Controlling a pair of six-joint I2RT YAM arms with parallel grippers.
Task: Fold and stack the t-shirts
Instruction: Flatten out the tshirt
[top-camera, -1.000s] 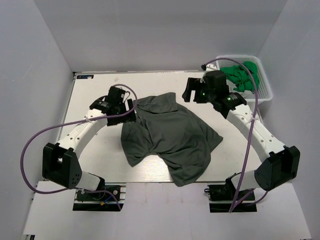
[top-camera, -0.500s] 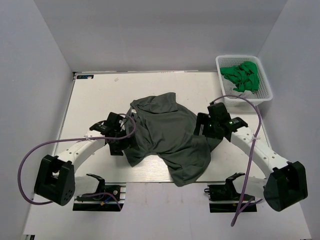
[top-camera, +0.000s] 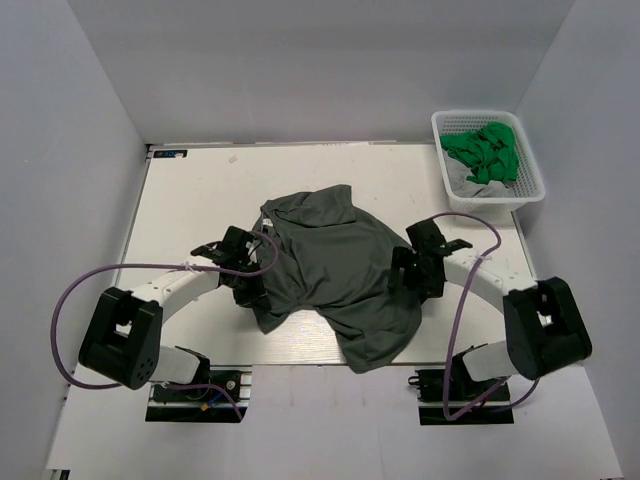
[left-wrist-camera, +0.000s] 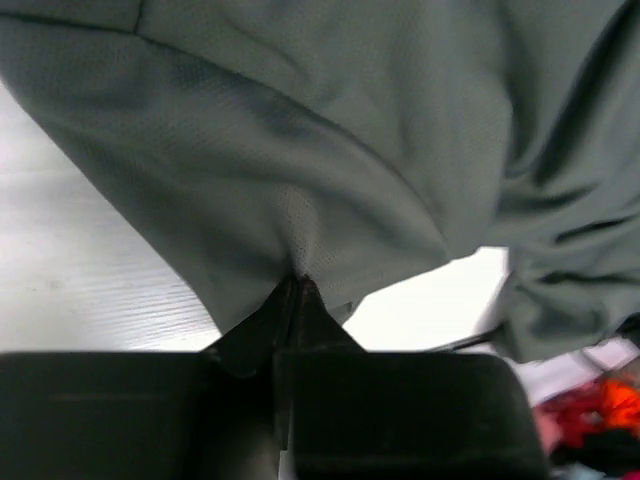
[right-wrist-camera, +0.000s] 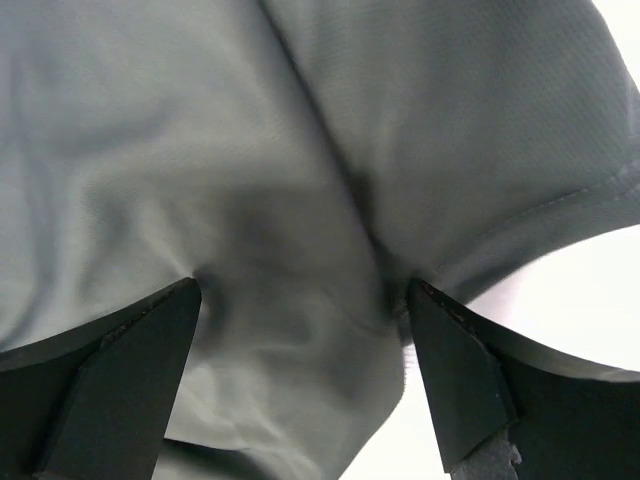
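Between the two tools, in the middle of the table, the grey shirt lies rumpled and nowhere near flat, so I'd say this is the spreading-out step before any fold. The left tool is pressed together on a pinch of the shirt's left edge, with the cloth puckering right at its tips. The right tool is spread wide over the shirt's right edge, nothing gripped. Next move, I reckon: it closes on that hem, then both pull apart to flatten things. The table is plain matte white, with light grey walls boxing it in. Well beyond the right tool, the green shirts sit bunched in a white basket at the far corner.
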